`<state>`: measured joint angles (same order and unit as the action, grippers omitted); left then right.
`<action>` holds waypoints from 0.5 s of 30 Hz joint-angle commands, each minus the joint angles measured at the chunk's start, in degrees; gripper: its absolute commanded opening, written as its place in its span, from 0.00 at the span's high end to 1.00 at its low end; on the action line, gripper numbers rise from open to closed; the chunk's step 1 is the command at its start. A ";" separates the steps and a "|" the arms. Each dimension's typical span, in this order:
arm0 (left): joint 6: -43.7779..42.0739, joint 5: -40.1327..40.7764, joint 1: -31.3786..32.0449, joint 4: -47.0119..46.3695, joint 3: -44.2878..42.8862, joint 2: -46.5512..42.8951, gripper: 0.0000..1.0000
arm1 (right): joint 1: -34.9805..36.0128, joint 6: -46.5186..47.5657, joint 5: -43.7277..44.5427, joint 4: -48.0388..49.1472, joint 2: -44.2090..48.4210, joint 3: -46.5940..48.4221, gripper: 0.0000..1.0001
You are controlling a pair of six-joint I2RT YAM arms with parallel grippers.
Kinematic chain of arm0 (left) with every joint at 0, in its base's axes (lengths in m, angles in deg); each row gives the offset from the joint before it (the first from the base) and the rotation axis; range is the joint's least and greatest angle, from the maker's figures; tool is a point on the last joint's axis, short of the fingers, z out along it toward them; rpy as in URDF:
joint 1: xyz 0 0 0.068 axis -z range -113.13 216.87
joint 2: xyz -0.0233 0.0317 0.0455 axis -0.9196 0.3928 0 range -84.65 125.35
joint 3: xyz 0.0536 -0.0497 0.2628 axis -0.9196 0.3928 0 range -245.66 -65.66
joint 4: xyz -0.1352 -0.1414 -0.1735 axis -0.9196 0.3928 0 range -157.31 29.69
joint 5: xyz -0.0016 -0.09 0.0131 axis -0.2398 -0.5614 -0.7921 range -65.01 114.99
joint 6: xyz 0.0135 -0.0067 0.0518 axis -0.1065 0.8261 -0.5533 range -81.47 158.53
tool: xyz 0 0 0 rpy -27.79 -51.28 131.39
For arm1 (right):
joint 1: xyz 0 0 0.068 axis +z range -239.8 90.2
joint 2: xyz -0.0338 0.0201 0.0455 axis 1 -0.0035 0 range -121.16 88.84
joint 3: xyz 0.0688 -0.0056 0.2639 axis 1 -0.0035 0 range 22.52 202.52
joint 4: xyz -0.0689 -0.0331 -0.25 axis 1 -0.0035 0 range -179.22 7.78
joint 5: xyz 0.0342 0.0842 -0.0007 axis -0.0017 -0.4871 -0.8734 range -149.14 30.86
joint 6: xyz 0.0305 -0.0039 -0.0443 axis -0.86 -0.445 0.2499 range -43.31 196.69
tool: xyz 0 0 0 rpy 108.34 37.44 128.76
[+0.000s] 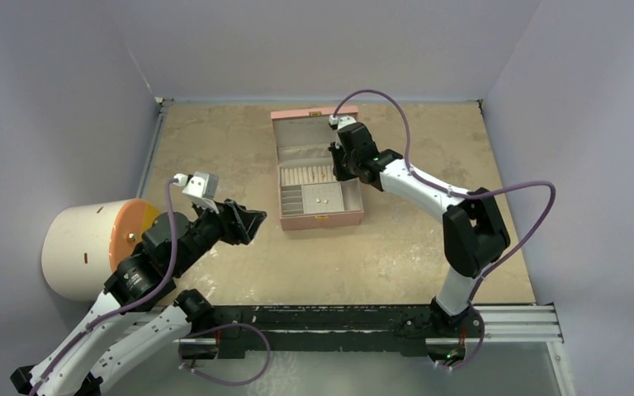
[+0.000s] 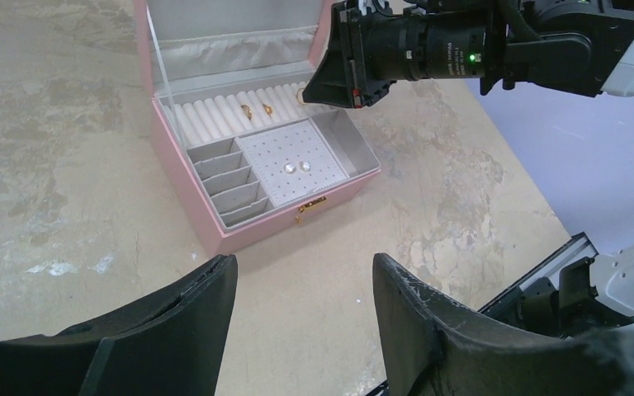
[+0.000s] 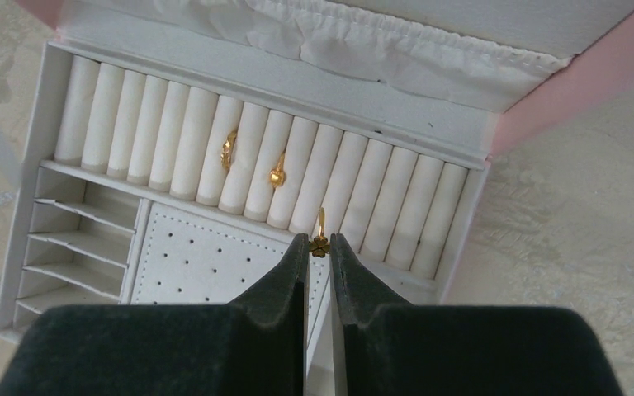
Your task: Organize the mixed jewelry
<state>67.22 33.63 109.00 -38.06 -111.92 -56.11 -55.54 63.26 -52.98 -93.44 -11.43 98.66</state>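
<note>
Pinching a tiny gold ring [image 3: 319, 245] above the pink box's [image 3: 545, 78] white rolls [image 3: 396, 198].
Thin band, flower-shaped top, nipped in right gripper's [image 3: 319, 252] narrow jaws; two more gold rings [image 3: 229, 150] tucked between those rolls; left gripper [image 2: 304, 264] gaping wide, empty, near the box's front corner.

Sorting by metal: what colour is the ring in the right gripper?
Gold ring; right wrist view shows it best.

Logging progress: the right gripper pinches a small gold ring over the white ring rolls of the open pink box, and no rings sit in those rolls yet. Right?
Not quite. Two gold rings already sit between the white ring rolls, as the right wrist view shows. The right gripper does pinch a small gold ring over them.
</note>
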 commanded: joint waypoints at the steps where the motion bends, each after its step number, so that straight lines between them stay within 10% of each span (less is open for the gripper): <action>1: -1.44 0.94 0.07 -0.85 -0.53 0.20 0.39 | -0.75 0.01 -1.83 2.96 -1.17 3.50 1.00; 15: -1.53 0.94 -0.14 -0.84 -0.61 0.28 0.39 | -1.43 -1.57 -1.19 4.54 -5.18 3.47 1.00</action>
<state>66.89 34.07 109.00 -37.62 -111.92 -56.11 -56.61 62.45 -54.38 -91.08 -16.78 99.78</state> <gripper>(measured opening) 0.609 0.124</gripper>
